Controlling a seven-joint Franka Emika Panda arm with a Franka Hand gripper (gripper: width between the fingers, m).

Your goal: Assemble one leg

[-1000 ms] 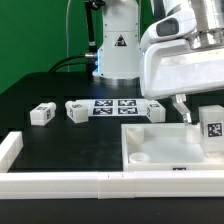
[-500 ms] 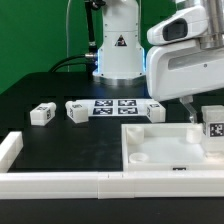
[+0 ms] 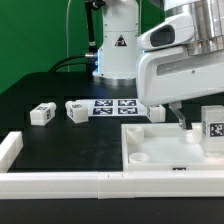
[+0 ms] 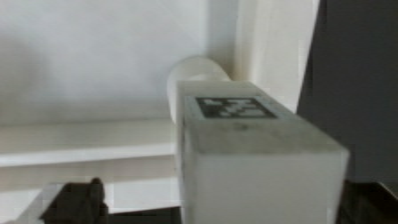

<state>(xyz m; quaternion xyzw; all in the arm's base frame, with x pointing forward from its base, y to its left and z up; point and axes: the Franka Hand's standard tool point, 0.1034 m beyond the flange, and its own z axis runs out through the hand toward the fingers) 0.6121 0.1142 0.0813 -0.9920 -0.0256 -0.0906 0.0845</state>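
One leg (image 3: pixel 212 125), a white block with a tag on its face, stands upright in the right corner of the large white tray-like piece (image 3: pixel 150 133). In the wrist view the leg (image 4: pixel 249 150) fills the space between my fingers, tag up. My gripper (image 3: pixel 195 118) hangs over the tray's right part, straddling the leg. The jaws stand open, with a gap between one dark fingertip (image 4: pixel 80 200) and the leg's side. Two more legs (image 3: pixel 42 114) (image 3: pixel 77 110) lie on the black table at the exterior view's left.
The marker board (image 3: pixel 115 106) lies behind the tray. A further white block (image 3: pixel 157 111) sits partly hidden by my gripper body. A white rail (image 3: pixel 60 183) runs along the front edge, with a raised end (image 3: pixel 8 150) at the left. The arm's base (image 3: pixel 118 45) stands at the back.
My gripper stayed at about the same height and moved only slightly sideways. The leg in the tray corner has shifted slightly to the right.
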